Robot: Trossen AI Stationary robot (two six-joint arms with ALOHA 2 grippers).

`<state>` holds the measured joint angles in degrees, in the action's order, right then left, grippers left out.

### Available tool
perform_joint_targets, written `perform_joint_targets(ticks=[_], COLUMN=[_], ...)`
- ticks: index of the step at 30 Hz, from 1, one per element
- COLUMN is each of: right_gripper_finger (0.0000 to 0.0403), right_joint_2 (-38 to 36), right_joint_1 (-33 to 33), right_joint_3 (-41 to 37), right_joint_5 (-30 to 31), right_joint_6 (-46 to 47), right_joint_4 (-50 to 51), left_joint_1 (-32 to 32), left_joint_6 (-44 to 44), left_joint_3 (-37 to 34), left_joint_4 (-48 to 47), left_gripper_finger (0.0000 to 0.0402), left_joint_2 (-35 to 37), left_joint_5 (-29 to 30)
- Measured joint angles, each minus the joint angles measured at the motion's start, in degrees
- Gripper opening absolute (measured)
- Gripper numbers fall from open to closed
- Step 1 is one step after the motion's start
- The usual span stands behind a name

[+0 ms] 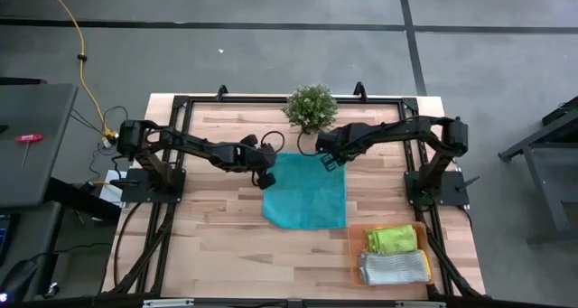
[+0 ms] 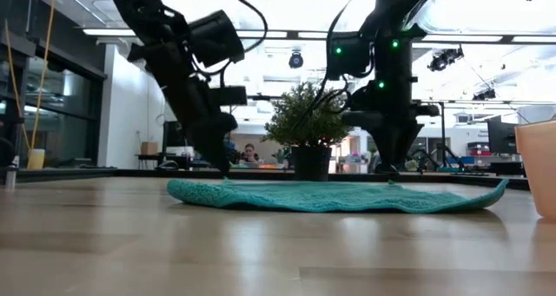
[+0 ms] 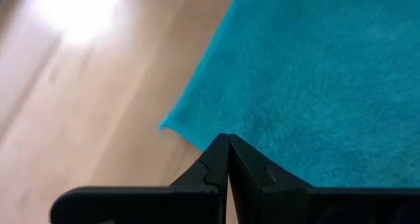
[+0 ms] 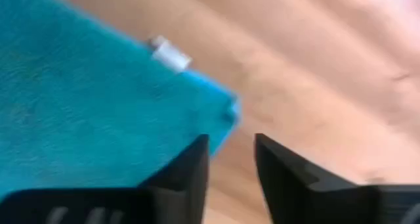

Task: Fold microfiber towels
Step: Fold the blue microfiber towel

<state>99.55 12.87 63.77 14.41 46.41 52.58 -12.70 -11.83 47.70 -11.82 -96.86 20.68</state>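
Note:
The teal towel point(image 1: 305, 192) lies spread flat on the table; it also shows in the low view point(image 2: 339, 196). My left gripper point(image 1: 266, 176) is shut at the towel's left edge, close to its far left corner point(image 3: 168, 124). My right gripper point(image 4: 231, 152) is open at the far right corner point(image 4: 226, 106), one finger over the cloth and one over bare wood. A white tag point(image 4: 169, 53) sits on the towel's edge there. A lime green towel point(image 1: 391, 238) and a light grey towel point(image 1: 395, 267) lie folded in the orange tray point(image 1: 354, 254). A yellow towel shows under them. My left gripper meets the teal towel's left edge point(image 3: 209, 142) beside the far left corner with its shut fingertips. It comes from above, slanting down. The fingers themselves hide how much cloth lies between them. The towel lies flat on the table, with a small peak under the tips point(image 2: 228, 181).
A potted plant point(image 1: 312, 107) stands at the table's far middle, just behind the towel and between both arms. The orange tray sits at the near right corner. Bare wood point(image 1: 226, 245) lies at the near left.

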Motion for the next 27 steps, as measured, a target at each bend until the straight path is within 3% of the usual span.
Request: perform_joint_targets(ticks=[4,9,13,15,20,27], right_gripper_finger=[0.0184,0.0240,0.0247,0.0247,0.0247,0.0247], right_joint_2=[-3.73,-7.79,-10.72,-12.07,-14.56,-13.97], right_joint_1=[1.52,0.87,-2.44,-4.59,-11.03,-18.59], right_joint_3=[0.00,-0.06,-4.81,-8.34,-14.86,-17.07], right_joint_5=[2.61,-6.88,-18.53,-22.59,-25.72,-23.81], right_joint_6=[-5.98,-19.09,-24.99,-24.54,-18.18,-15.58], right_joint_4=[1.82,-0.07,-7.89,-12.31,-24.14,-32.24], left_joint_1=[-0.38,-0.61,0.42,2.16,10.63,22.05], left_joint_6=[3.01,6.71,4.41,0.56,-6.30,-9.78], left_joint_3=[0.07,-0.78,-6.27,-9.39,-14.51,-16.01], left_joint_4=[-1.49,-0.08,10.51,13.71,16.74,24.05], left_gripper_finger=[0.0000,0.0000,0.0000,0.0000,0.0000,0.0000], left_joint_2=[4.13,12.12,18.03,19.79,20.63,12.33], left_joint_5=[0.09,-4.12,-15.80,-18.96,-19.27,-16.35])
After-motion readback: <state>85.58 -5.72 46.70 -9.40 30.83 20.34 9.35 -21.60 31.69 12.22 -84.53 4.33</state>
